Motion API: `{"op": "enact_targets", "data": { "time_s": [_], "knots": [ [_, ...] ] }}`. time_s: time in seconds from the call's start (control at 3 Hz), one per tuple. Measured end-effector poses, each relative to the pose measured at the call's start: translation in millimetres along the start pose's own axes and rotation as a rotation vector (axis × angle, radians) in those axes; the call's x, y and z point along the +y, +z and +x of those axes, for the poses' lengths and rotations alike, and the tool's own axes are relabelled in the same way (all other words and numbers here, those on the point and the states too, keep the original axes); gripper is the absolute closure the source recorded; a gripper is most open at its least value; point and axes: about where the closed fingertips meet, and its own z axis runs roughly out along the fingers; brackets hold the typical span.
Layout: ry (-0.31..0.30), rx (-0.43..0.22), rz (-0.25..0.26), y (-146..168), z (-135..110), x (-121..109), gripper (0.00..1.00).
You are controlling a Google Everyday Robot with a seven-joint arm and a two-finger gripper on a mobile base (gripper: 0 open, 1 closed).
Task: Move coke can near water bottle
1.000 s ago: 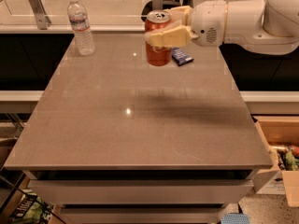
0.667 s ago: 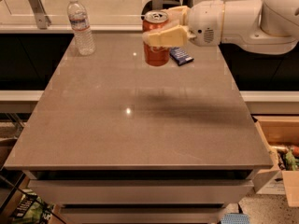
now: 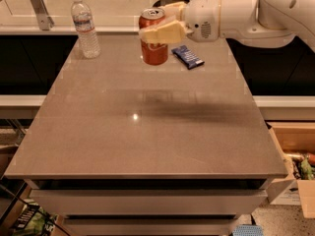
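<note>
The coke can [image 3: 154, 48], red-orange with a silver top, hangs above the far middle of the grey table [image 3: 147, 132]. My gripper [image 3: 156, 29] comes in from the right on a white arm, and its cream fingers [image 3: 162, 32] are shut around the can's upper part. The water bottle [image 3: 85, 27], clear with a white cap and a blue-and-white label, stands upright at the far left corner, well to the left of the can.
A flat dark-blue snack packet [image 3: 187, 56] lies on the table just right of the can. A metal bracket [image 3: 39, 6] stands behind the bottle on the back counter. An open cardboard box [image 3: 295, 156] with items sits off the table's right edge.
The gripper with the can has moved a little to the left, toward the bottle. The bottle and the packet have not moved.
</note>
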Motion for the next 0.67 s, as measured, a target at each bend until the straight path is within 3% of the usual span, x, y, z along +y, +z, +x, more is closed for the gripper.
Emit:
{"op": "enact_targets", "data": {
  "time_s": [0.67],
  "knots": [
    [0.039, -0.023, -0.028, 33, 11, -21, 1.00]
  ]
}}
